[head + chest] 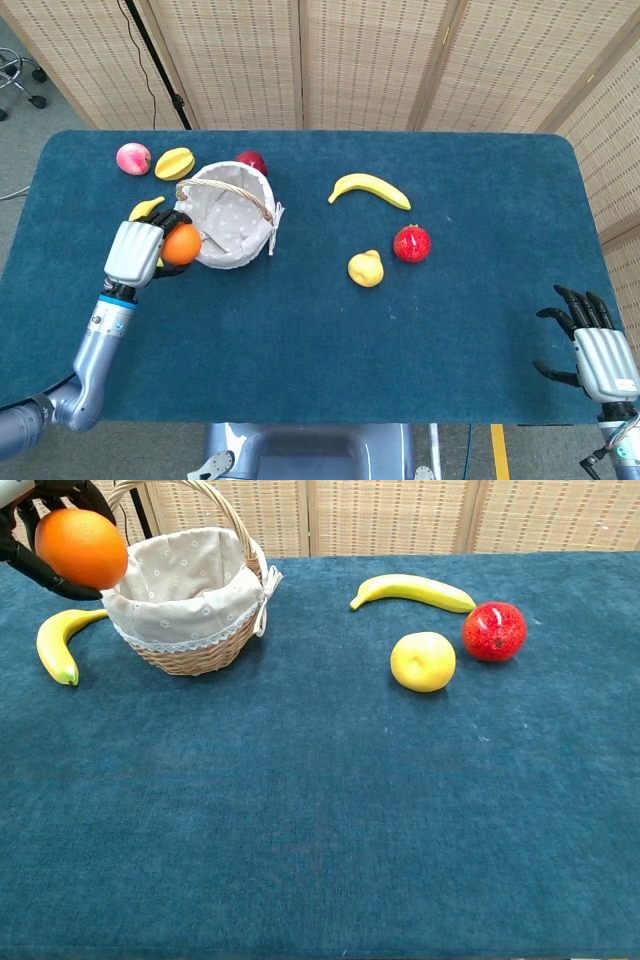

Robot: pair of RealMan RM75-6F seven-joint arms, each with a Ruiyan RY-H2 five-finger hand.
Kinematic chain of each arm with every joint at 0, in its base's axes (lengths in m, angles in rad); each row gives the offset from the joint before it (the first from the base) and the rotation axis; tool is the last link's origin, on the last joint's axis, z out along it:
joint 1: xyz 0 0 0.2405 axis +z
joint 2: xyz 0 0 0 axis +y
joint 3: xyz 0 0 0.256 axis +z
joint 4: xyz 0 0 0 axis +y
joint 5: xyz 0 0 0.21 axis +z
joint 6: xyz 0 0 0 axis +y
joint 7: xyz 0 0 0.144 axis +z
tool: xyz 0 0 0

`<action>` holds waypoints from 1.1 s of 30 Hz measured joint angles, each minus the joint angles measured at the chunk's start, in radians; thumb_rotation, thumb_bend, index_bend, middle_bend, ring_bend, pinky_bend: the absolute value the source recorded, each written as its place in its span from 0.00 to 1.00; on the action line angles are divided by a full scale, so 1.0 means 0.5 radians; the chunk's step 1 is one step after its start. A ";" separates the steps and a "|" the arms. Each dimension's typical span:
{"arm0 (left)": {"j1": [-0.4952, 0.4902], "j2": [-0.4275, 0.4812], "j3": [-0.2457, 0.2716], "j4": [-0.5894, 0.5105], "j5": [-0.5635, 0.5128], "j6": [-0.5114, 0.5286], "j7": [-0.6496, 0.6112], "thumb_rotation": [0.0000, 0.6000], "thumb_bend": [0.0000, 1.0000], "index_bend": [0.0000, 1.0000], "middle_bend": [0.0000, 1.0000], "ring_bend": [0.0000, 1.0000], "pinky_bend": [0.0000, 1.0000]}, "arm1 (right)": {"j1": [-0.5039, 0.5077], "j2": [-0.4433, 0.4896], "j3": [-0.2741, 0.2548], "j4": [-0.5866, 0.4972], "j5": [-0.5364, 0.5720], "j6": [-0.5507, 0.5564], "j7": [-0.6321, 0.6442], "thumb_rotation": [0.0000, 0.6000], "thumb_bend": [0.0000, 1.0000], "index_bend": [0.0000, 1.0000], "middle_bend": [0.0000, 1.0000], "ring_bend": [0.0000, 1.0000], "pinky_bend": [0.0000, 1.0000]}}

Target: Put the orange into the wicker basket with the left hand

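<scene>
My left hand point(138, 253) holds the orange point(181, 244) off the table, just at the left rim of the wicker basket point(228, 215). In the chest view the orange point(81, 548) hangs beside the basket's cloth-lined left edge point(180, 590), with dark fingers point(40, 565) wrapped behind it. The basket has a grey dotted lining, an upright handle and nothing inside. My right hand point(603, 355) hovers at the table's near right corner, fingers spread, holding nothing.
A small banana point(58, 643) lies left of the basket under my left hand. Behind the basket sit a peach point(133, 158), a yellow starfruit point(175, 163) and a dark red apple point(251, 161). Right of centre lie a banana point(370, 189), a yellow pear point(366, 268) and a pomegranate point(412, 243).
</scene>
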 measured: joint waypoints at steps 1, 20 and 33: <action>-0.007 -0.002 -0.004 0.008 -0.009 -0.008 0.005 1.00 0.23 0.70 0.61 0.56 0.57 | 0.000 0.001 -0.001 0.000 -0.001 0.000 0.003 1.00 0.15 0.32 0.08 0.09 0.03; -0.139 0.082 0.023 0.083 -0.051 -0.280 -0.167 1.00 0.04 0.23 0.07 0.10 0.16 | 0.007 0.004 -0.005 0.004 0.000 -0.017 0.020 1.00 0.15 0.32 0.08 0.09 0.03; -0.139 0.209 0.055 -0.096 -0.137 -0.318 -0.054 1.00 0.00 0.12 0.00 0.00 0.00 | 0.013 0.008 -0.011 -0.008 0.003 -0.036 0.010 1.00 0.15 0.32 0.08 0.09 0.03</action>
